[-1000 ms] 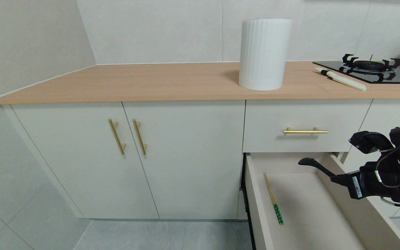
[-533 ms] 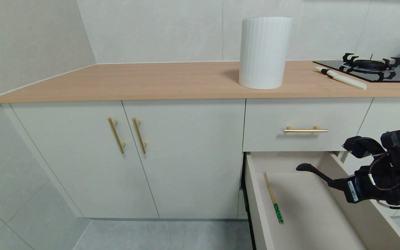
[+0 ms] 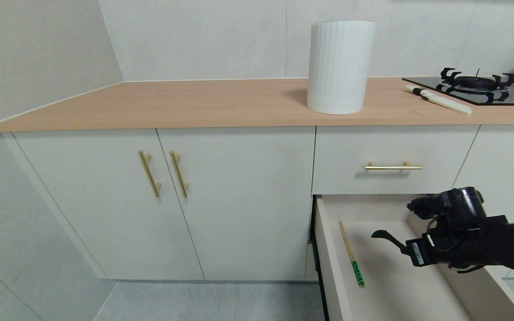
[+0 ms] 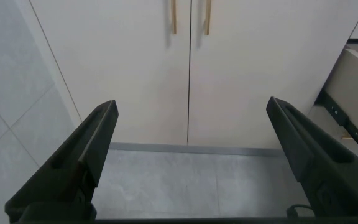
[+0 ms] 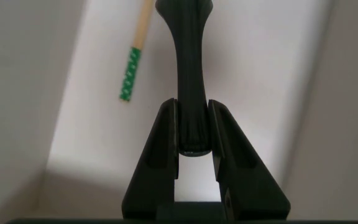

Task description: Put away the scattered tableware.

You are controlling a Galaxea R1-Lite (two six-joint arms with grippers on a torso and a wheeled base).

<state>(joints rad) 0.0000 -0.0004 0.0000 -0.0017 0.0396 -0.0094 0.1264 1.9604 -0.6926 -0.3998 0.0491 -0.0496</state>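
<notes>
Right gripper (image 3: 408,252) clamped on a black utensil (image 3: 385,236), held over the open drawer (image 3: 328,249). Utensil's long axis points toward the drawer's left wall, where chopsticks (image 3: 351,261) lie lengthwise. Bare drawer floor directly beneath, so probably lower and release. Left gripper (image 4: 191,115) fingers apart, facing the cabinet doors (image 4: 241,74), farther off.

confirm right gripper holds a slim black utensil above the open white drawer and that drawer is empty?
Not empty: the head view shows wooden chopsticks with green ends lying in the open white drawer. The right gripper holds the slim black utensil above it.
</notes>
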